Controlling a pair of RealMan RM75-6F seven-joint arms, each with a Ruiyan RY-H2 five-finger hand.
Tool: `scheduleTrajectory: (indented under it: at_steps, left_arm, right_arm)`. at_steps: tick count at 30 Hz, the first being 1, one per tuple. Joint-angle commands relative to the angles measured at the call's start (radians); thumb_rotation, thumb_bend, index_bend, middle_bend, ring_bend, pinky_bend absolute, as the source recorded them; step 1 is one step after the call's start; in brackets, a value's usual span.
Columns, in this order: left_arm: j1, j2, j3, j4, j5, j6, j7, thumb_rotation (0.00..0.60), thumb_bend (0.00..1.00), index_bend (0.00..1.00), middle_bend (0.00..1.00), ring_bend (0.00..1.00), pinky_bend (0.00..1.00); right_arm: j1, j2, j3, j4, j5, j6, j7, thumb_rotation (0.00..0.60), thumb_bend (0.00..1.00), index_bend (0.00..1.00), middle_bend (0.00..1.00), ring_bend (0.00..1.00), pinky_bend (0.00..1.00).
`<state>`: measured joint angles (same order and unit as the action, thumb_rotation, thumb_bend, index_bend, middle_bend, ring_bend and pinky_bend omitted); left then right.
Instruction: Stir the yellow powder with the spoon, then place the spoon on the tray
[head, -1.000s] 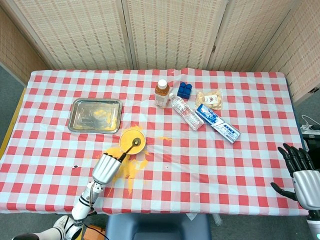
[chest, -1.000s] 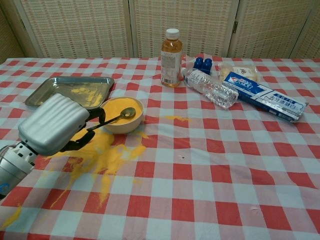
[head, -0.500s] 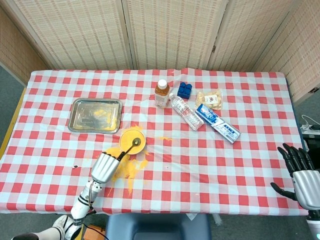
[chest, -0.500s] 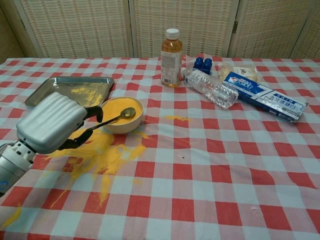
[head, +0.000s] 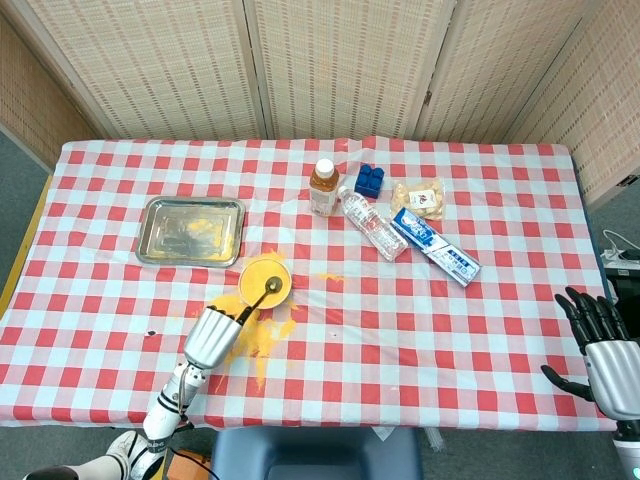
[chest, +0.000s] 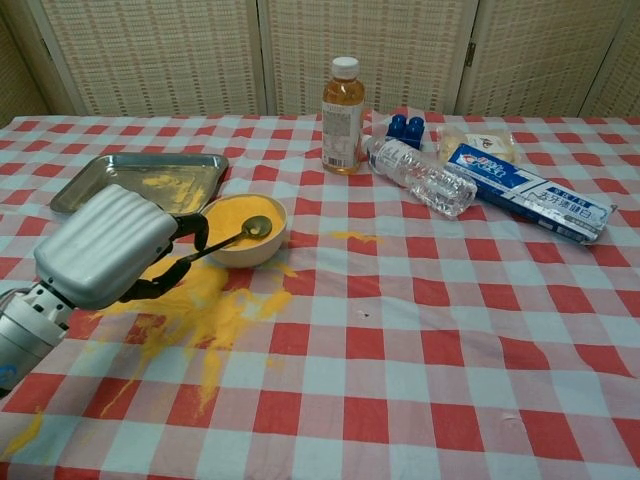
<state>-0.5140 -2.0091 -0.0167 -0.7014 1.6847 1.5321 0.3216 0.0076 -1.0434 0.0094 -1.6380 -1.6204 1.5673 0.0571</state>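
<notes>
While the small metal spoon (chest: 232, 238) sits with its bowl in the yellow powder (chest: 238, 222) filling the round pale bowl (chest: 262, 250), its dark handle runs back to the left hand (chest: 100, 246), which grasps it at the near-left side of that bowl. Stirring looks under way, by my reading, and plenty of powder lies spilled (chest: 200, 305) on the red-and-white checked surface (chest: 420, 340) in front of the bowl. What remains is to finish stirring, lift the spoon out and lay it on the rectangular steel tray (chest: 95, 188), which lies just behind and left of the bowl and already carries yellow smears. Well to the right of the bowl, off the surface's edge, the right hand (head: 603, 345) hangs with fingers spread, holding nothing.
</notes>
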Motion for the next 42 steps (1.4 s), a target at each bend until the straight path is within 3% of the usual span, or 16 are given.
scheduleTrajectory:
  at_steps: [1, 25, 36, 42]
  left_arm:
    - [0.001, 0.001, 0.002, -0.003, 0.002, 0.002, -0.004, 0.600, 0.45, 0.49, 1.00, 1.00, 1.00]
    - [0.013, -0.009, 0.023, 0.003, 0.019, 0.020, -0.109, 0.600, 0.45, 0.50, 1.00, 1.00, 1.00]
    - [0.005, -0.021, 0.023, 0.011, 0.019, 0.007, -0.136, 0.600, 0.45, 0.38, 1.00, 1.00, 1.00]
    - [0.003, -0.026, 0.027, 0.019, 0.027, 0.018, -0.161, 0.600, 0.45, 0.40, 1.00, 1.00, 1.00]
  right_arm:
    - [0.000, 0.001, 0.000, 0.000, 0.000, 0.001, 0.001, 0.600, 0.06, 0.00, 0.00, 0.00, 0.00]
    - [-0.002, 0.001, 0.000, -0.001, 0.001, 0.002, 0.000, 0.600, 0.06, 0.00, 0.00, 0.00, 0.00]
    - [-0.002, 0.002, 0.001, 0.000, 0.003, 0.003, 0.002, 0.600, 0.06, 0.00, 0.00, 0.00, 0.00]
    - [-0.003, 0.001, 0.001, 0.001, 0.002, 0.005, 0.002, 0.600, 0.06, 0.00, 0.00, 0.00, 0.00]
